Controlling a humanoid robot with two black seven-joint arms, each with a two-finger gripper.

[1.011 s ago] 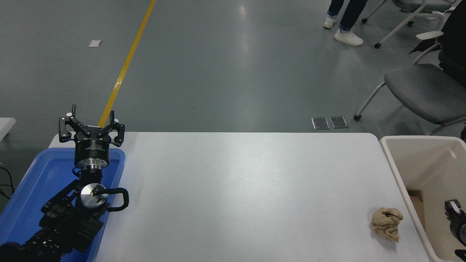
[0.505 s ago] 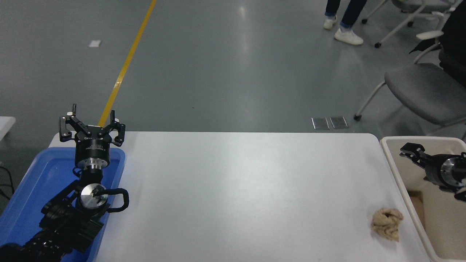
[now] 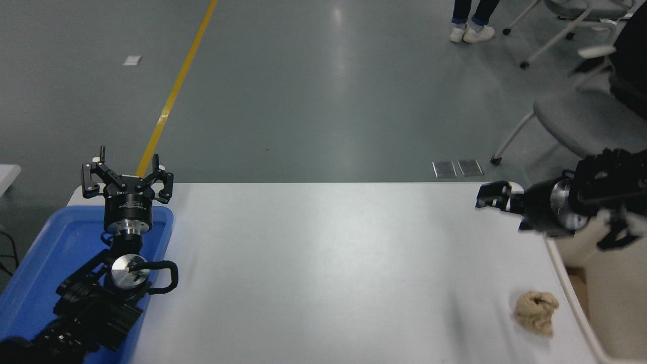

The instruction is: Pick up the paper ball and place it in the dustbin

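Note:
The paper ball [image 3: 537, 312], a wrinkled tan wad, lies on the white table [image 3: 328, 263] near its front right corner. The dustbin [image 3: 619, 303], a cream plastic bin, stands just right of the table; its far end is hidden behind my right arm. My right gripper [image 3: 493, 198] comes in from the right edge and hangs blurred above the table's far right corner, well beyond the ball and empty. My left gripper [image 3: 126, 174] is open and empty, parked over the blue tray at the lower left.
A shallow blue tray [image 3: 45, 253] sits at the table's left end under the left arm. A grey chair [image 3: 581, 121] stands beyond the bin. A person's feet [image 3: 470, 33] show at the top right on the floor.
My right arm has risen out of the dustbin area and swung left and away, from the lower right edge to above the table's far right corner. The paper ball has stayed put.

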